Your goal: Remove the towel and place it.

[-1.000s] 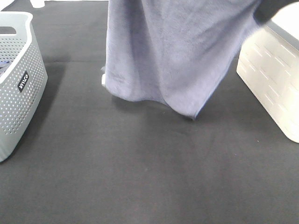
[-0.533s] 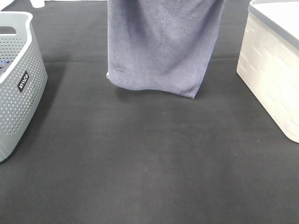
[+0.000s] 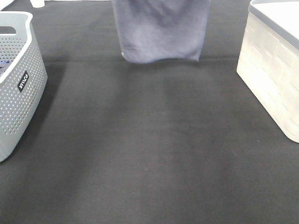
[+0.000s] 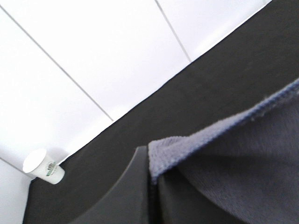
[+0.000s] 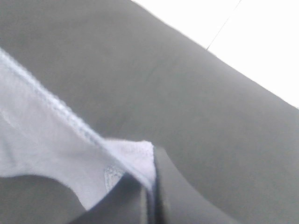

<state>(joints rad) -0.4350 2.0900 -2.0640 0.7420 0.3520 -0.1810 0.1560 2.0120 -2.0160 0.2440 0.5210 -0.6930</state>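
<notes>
The grey-blue towel (image 3: 161, 30) hangs down from the top edge of the high view, at the back middle, its lower hem above the black table. Both grippers are out of that view. In the left wrist view my left gripper (image 4: 152, 186) is shut on one hemmed corner of the towel (image 4: 219, 154). In the right wrist view my right gripper (image 5: 150, 186) is shut on another corner of the towel (image 5: 51, 135). The towel is stretched between the two grippers.
A grey perforated basket (image 3: 21, 79) stands at the left edge. A white slotted bin (image 3: 275, 74) stands at the right edge. The black table cloth (image 3: 149, 154) lies between them. A paper cup (image 4: 44, 167) stands at the table's far edge.
The towel has gone away toward the back; its hem now shows higher in the high view. It also hangs narrower and straighter.
</notes>
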